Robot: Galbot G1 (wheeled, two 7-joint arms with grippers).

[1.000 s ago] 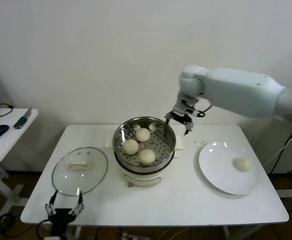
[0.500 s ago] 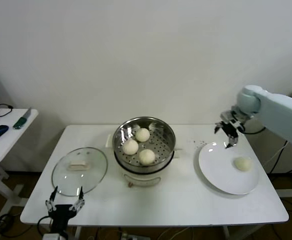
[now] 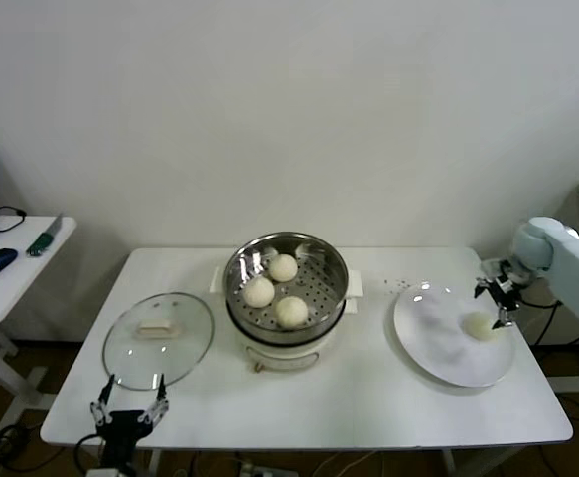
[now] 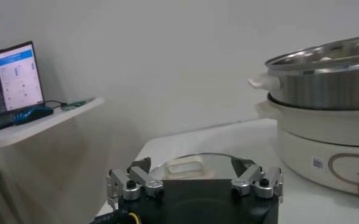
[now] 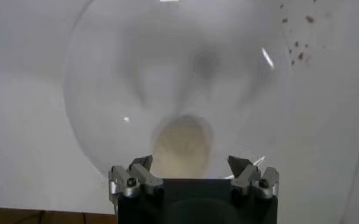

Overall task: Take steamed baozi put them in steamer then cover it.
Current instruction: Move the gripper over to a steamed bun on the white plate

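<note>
Baozi count first: three buns (image 3: 275,288) sit on the perforated tray in the steamer (image 3: 241,298) at mid-table, and the fourth bun (image 3: 481,325) is alone on the plate (image 3: 438,348) off to the right. So, by my reckoning, three parts done, one bun to carry over, and then the cover.

Working left to right: the left gripper (image 3: 128,409) hangs low at the table's near edge, jaws spread wide and empty, just in front of the lid (image 3: 158,338). That lid lies flat on the table beside the steamer, not yet on it. Middle: the steamer, open-topped on its white base. Right: the right gripper (image 3: 496,296) is down by the plate's far rim, close above the last bun, jaws wide apart with nothing in them; the wrist view shows the bun just ahead, between the two fingertips (image 5: 139,167), no contact that I can see.

Hard to make out: most of the left arm is cut off by the lower edge. From the left wrist, the steamer's wall hides the buns almost entirely. The dark specks (image 3: 400,284) on the table beside the plate are too small to name.
</note>
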